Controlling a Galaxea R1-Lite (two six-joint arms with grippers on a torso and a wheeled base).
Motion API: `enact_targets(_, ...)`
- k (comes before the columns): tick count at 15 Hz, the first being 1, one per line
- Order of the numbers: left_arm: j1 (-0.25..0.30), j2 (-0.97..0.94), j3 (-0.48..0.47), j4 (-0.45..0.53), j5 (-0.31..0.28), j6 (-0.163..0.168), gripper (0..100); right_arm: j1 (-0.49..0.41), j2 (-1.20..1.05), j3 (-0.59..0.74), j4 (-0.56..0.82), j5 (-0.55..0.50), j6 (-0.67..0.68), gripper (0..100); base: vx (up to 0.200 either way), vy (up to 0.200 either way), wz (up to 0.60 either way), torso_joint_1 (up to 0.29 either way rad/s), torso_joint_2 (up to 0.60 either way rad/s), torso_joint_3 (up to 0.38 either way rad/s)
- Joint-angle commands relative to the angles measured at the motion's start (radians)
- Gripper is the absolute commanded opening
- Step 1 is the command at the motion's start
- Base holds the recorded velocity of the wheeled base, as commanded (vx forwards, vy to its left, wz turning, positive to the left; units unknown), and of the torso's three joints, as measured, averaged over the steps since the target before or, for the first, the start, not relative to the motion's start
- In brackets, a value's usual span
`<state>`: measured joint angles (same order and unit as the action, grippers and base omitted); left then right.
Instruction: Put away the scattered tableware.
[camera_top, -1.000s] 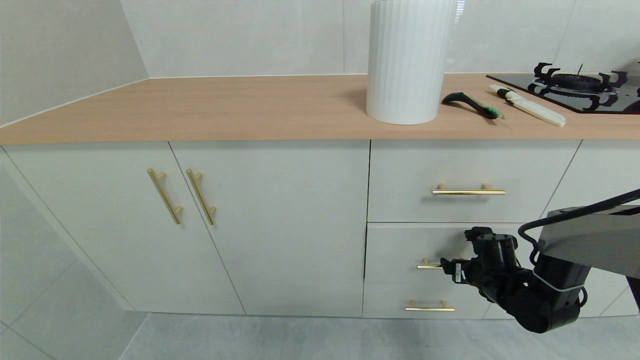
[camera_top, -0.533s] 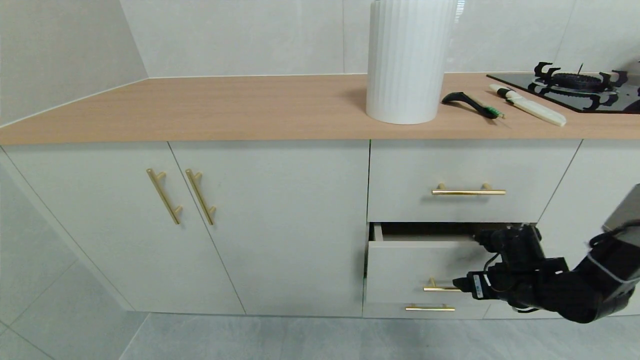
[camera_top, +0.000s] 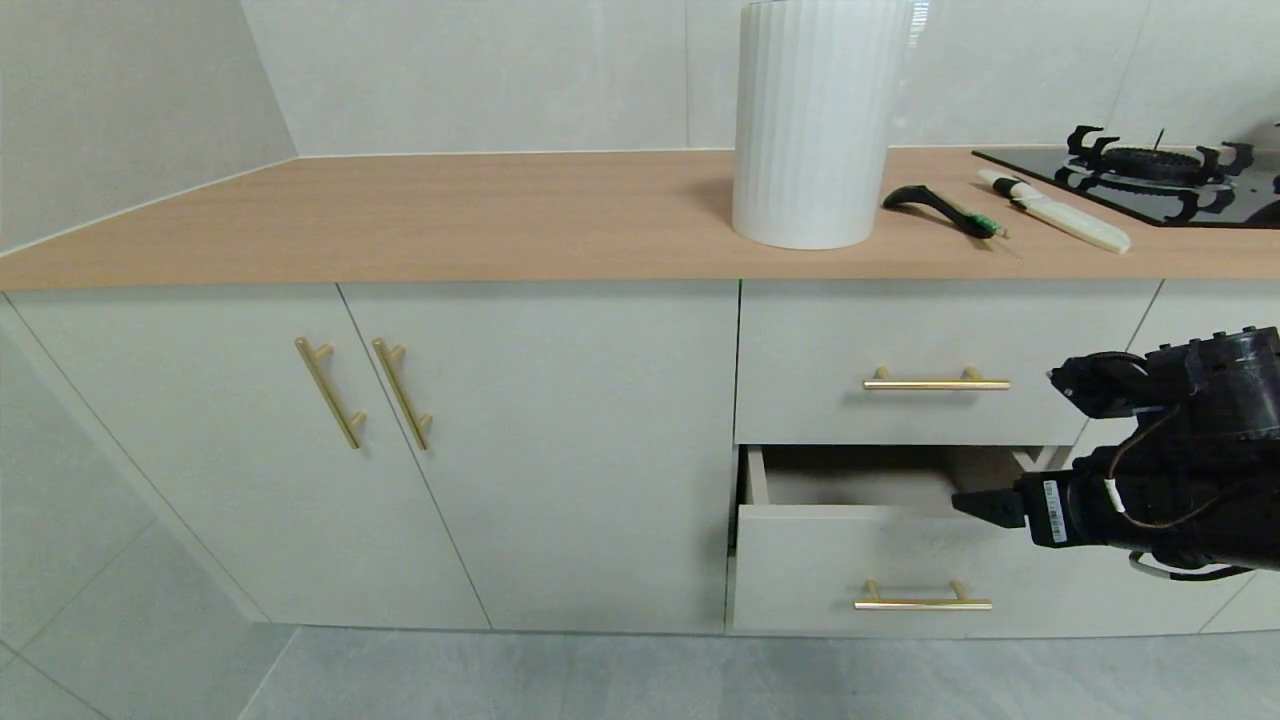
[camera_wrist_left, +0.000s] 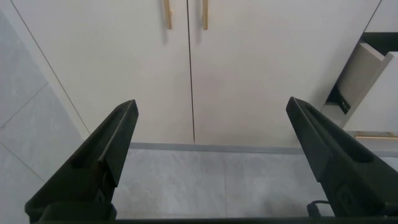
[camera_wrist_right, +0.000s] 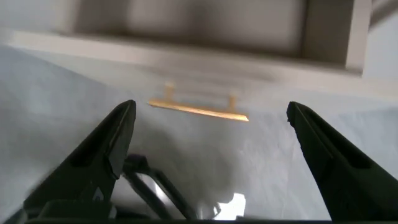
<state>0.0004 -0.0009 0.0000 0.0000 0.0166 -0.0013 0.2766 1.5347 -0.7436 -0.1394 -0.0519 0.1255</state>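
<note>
A black-handled peeler (camera_top: 940, 208) and a white knife (camera_top: 1055, 210) lie on the wooden counter (camera_top: 450, 215), right of a tall white ribbed canister (camera_top: 812, 120). Below them the middle drawer (camera_top: 880, 545) stands pulled out, and the part of its inside that shows looks bare. Its gold handle (camera_top: 922, 602) also faces the right wrist view as the handle (camera_wrist_right: 199, 111). My right gripper (camera_top: 1010, 440) hangs open just off the drawer's right end, above the handle, holding nothing. In its own view the right gripper (camera_wrist_right: 208, 143) has both fingers spread. My left gripper (camera_wrist_left: 211, 143) is open, facing the cabinet doors (camera_wrist_left: 189, 68).
A black gas hob (camera_top: 1150, 175) sits at the counter's far right. The top drawer (camera_top: 940, 360) is shut, with a gold handle (camera_top: 937, 382). Two cabinet doors with gold handles (camera_top: 360, 390) are shut on the left. Grey floor tiles (camera_top: 500, 675) lie below.
The right gripper pulled the middle drawer out by its handle, then let go and rose up to the right. The left arm's view has no earlier frame.
</note>
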Motion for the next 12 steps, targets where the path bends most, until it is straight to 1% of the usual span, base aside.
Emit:
enact_targets(1, 0.0, 0.001, 0.0, 0.0, 0.0, 0.0, 100, 0.023, 0.038, 0.001, -0.045, -0.005, 0.005, 100, 0.0, 0.0, 0.0, 0.0, 0.0, 0.0)
enact_targets(2, 0.001, 0.001, 0.0, 0.0, 0.0, 0.0, 100, 0.026, 0.078, 0.007, -0.082, -0.009, 0.005, 100, 0.0, 0.0, 0.0, 0.0, 0.0, 0.0)
enact_targets(3, 0.0, 0.001, 0.0, 0.0, 0.0, 0.0, 100, 0.039, 0.16, 0.03, -0.169, -0.046, 0.005, 100, 0.0, 0.0, 0.0, 0.0, 0.0, 0.0)
enact_targets(4, 0.0, 0.001, 0.0, 0.0, 0.0, 0.0, 100, 0.05, 0.226, 0.05, -0.267, -0.108, 0.005, 100, 0.0, 0.0, 0.0, 0.0, 0.0, 0.0)
enact_targets(5, 0.0, 0.001, 0.0, 0.0, 0.0, 0.0, 100, 0.053, 0.271, 0.064, -0.336, -0.149, 0.005, 100, 0.0, 0.0, 0.0, 0.0, 0.0, 0.0)
enact_targets(7, 0.001, 0.001, 0.0, 0.0, 0.0, 0.0, 100, 0.058, 0.311, 0.075, -0.404, -0.171, 0.005, 100, 0.0, 0.0, 0.0, 0.0, 0.0, 0.0)
enact_targets(12, 0.001, 0.001, 0.0, 0.0, 0.0, -0.002, 100, 0.067, 0.341, 0.084, -0.427, -0.172, 0.005, 100, 0.0, 0.0, 0.0, 0.0, 0.0, 0.0)
